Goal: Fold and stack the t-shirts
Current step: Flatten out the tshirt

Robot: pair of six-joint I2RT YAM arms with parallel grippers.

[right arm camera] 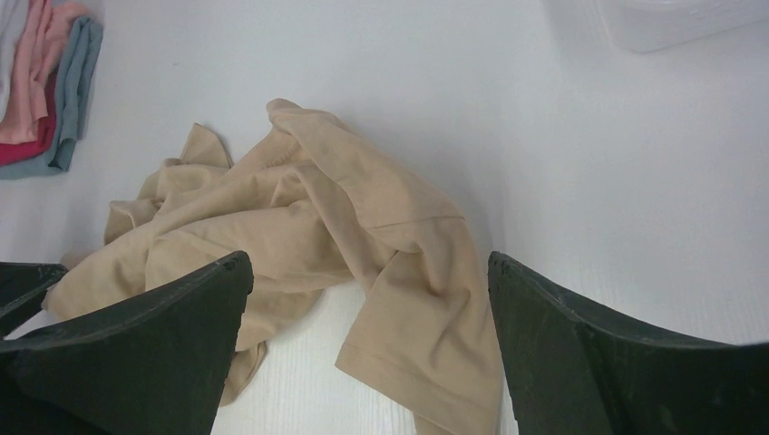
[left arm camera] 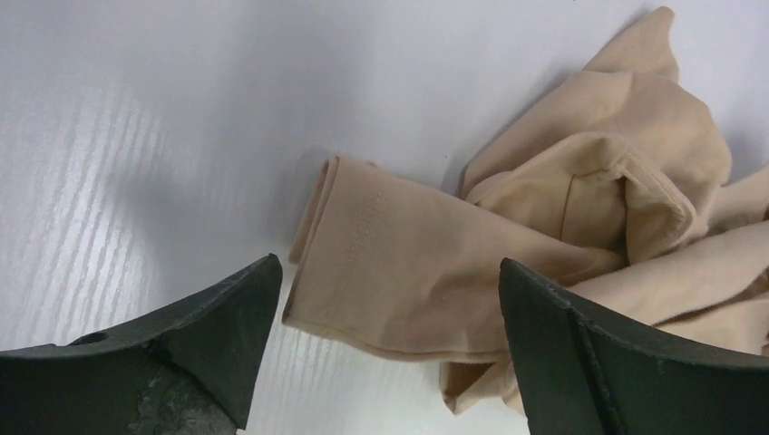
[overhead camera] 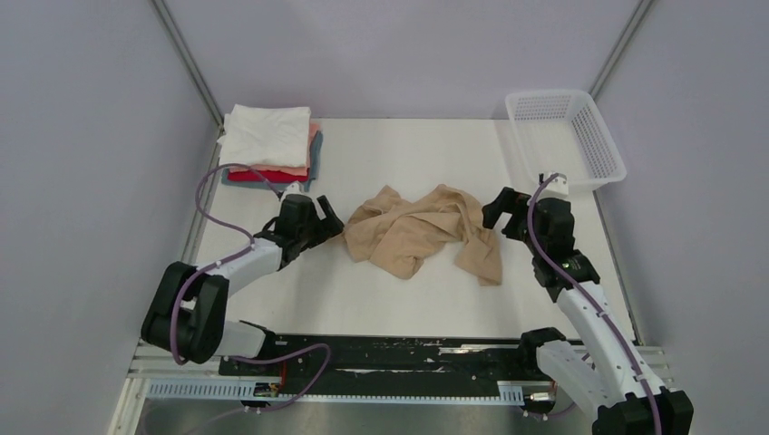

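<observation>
While both pincers stand spread and hold nothing, the tan t-shirt [overhead camera: 422, 234] lies crumpled in the middle of the bench [overhead camera: 381, 149], the left pincer [overhead camera: 328, 221] just beside its left edge and the right pincer [overhead camera: 496, 214] just beside its right edge. At the far left corner sits the folded stack [overhead camera: 269, 145] (white on top, pink, red and blue-grey beneath), well apart from the tan one; mesh basket [overhead camera: 567, 136] at the far right. Risks, judged from this layout: (1) cloth is bunched in overlapping layers, so a pinch taken at the heap could catch several layers together and the shirt would lift as a knot, not open flat. (2) Left wrist view shows a sleeve [left arm camera: 390, 263] lying flat toward the fingers; a grab there alone would likely pull the sleeve out and leave the body twisted. (3) Right wrist view shows a hemmed flap [right arm camera: 426, 335] nearest the fingers; cannot tell whether it is sleeve or bottom hem, so the two arms may end up on unmatched corners and stretch the shirt askew. (4) Thin cloth on smooth bench: fingers coming down too shallow may slide over it and close on nothing. (5) A wide sweep by the left arm could nudge the stack.
</observation>
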